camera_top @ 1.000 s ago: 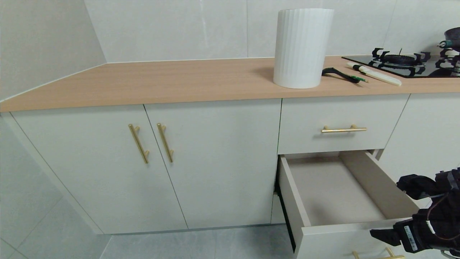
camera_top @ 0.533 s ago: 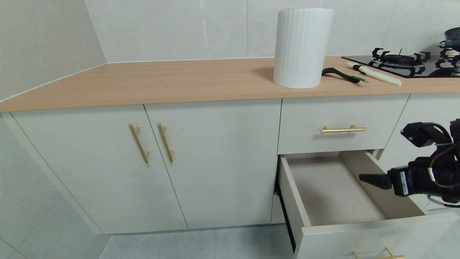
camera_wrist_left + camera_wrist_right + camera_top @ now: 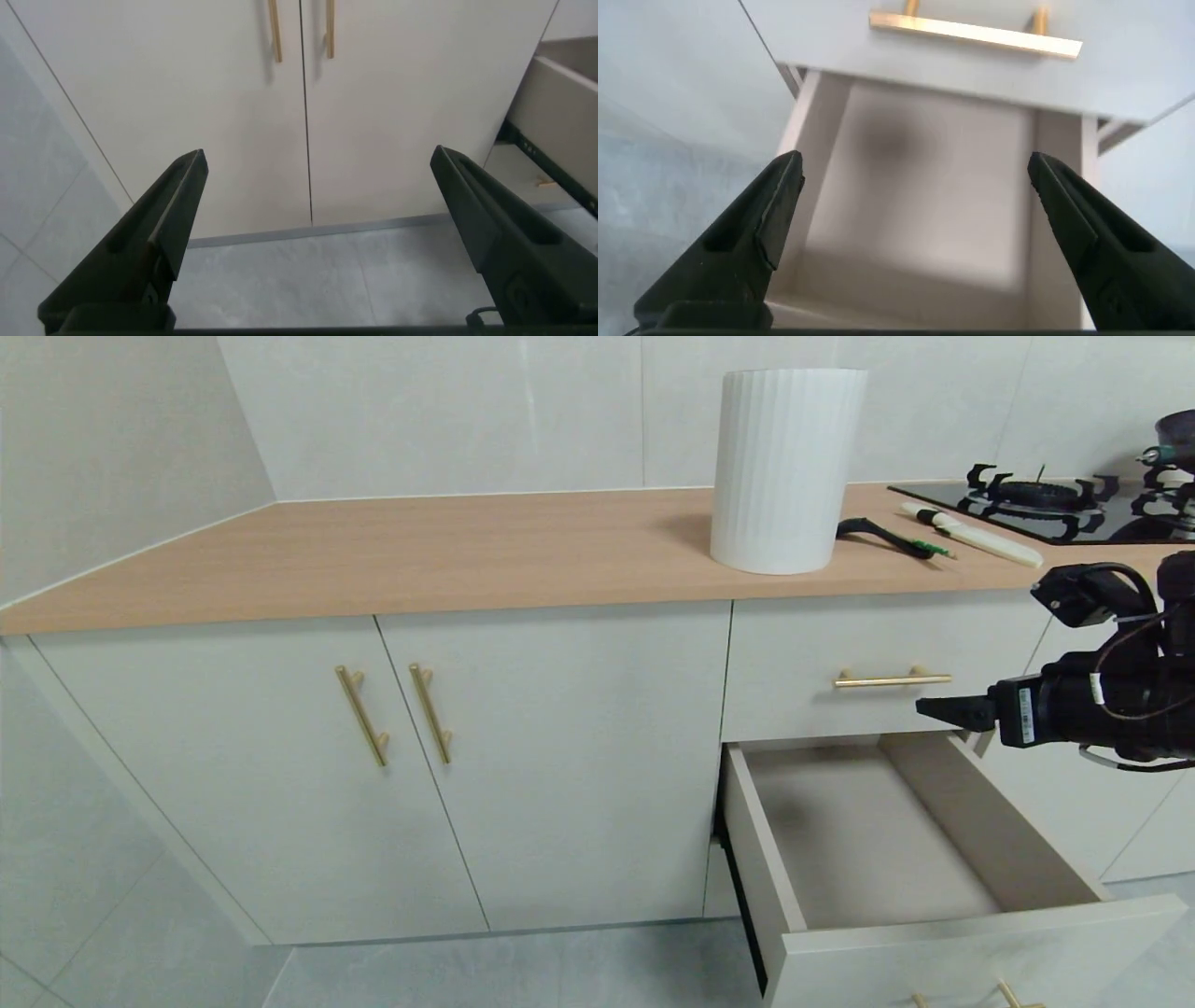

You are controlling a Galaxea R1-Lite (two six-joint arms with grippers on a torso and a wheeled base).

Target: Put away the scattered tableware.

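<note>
Right tool [image 3: 913, 175] wide open, empty, above drawer [image 3: 825, 159]

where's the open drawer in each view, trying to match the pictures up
Head view: the open drawer is at lower right, pulled out under the closed drawer.
Left wrist view: the open drawer shows its side wall, next to the double doors.
Right wrist view: the open drawer is seen from above, mid-picture.
Landmark: the brass drawer handle just above it; the door handles link head and left wrist.
</note>
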